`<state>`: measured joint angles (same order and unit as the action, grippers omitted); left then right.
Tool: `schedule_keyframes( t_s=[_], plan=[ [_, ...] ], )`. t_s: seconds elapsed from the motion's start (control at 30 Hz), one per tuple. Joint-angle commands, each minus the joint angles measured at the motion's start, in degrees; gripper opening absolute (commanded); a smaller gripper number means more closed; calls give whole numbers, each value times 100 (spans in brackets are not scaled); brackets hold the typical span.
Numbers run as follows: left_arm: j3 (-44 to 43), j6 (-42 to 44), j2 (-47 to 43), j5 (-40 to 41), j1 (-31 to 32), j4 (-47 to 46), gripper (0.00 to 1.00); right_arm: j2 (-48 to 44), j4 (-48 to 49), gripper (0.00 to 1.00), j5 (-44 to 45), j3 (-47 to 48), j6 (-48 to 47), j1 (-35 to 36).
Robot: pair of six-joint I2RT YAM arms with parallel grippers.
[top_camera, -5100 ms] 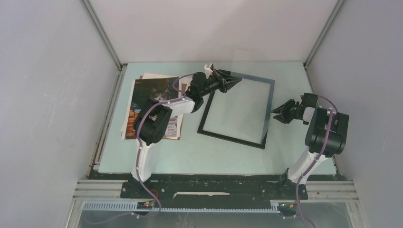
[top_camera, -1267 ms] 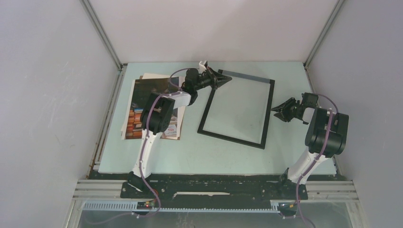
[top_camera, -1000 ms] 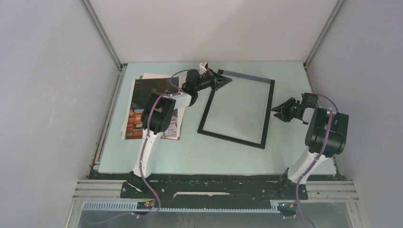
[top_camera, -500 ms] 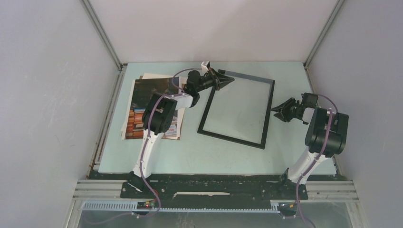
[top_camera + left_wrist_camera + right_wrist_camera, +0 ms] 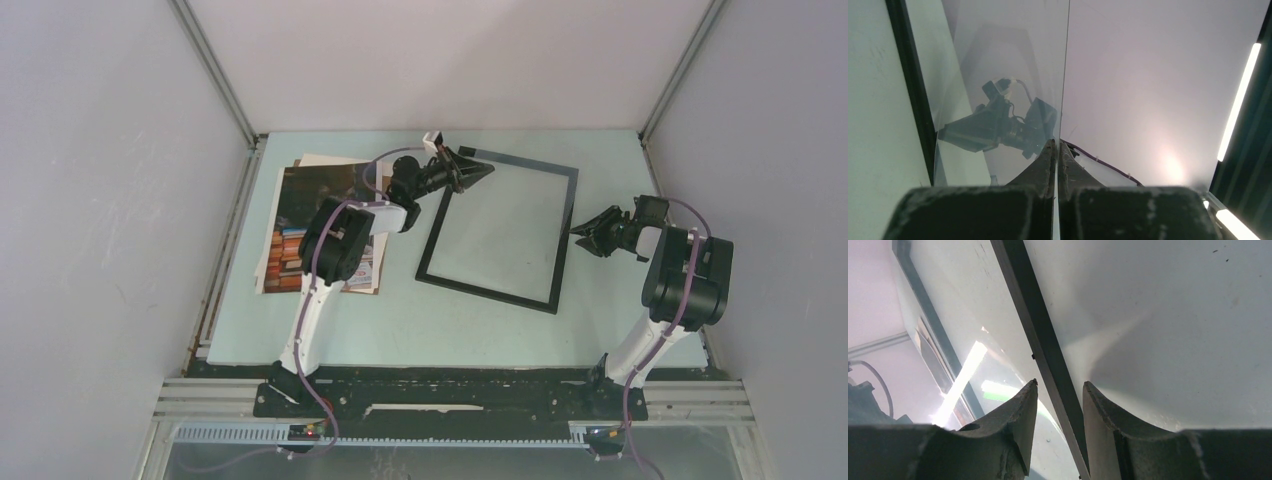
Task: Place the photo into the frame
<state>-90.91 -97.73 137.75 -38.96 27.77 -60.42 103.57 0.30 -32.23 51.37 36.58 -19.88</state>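
Just beside right gripper (image 5: 580,232), frame (image 5: 485,292) edge (fingers parted)

Your overhead camera sits high behind the arm bases and looks down and forward, so the bases line the bottom edge and the whole table (image 5: 450,330) fills the middle. Your left wrist camera looks along the left gripper (image 5: 1056,143) from very close onto the frame (image 5: 913,90), whose black edge runs down the picture's left side. Your right wrist camera, equally close, looks past the right gripper (image 5: 1060,385) at a frame edge crossing from top centre to bottom. All three views share that frame, seen whole only from overhead
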Motion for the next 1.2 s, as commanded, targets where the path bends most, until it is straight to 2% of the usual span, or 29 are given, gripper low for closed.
schedule_keyframes(
  t_s=[0.0,0.4,1.17],
  plan=[
    [176,-243,-615,74,123,-581,0,24,139,46,-13,-5,43,37],
    [212,-670,-219,342,68,-725,0,-9,36,47,148,-5,-1,54],
    [414,-235,260,469,-74,-420,0,-15,11,49,347,-5,12,38]
  ],
)
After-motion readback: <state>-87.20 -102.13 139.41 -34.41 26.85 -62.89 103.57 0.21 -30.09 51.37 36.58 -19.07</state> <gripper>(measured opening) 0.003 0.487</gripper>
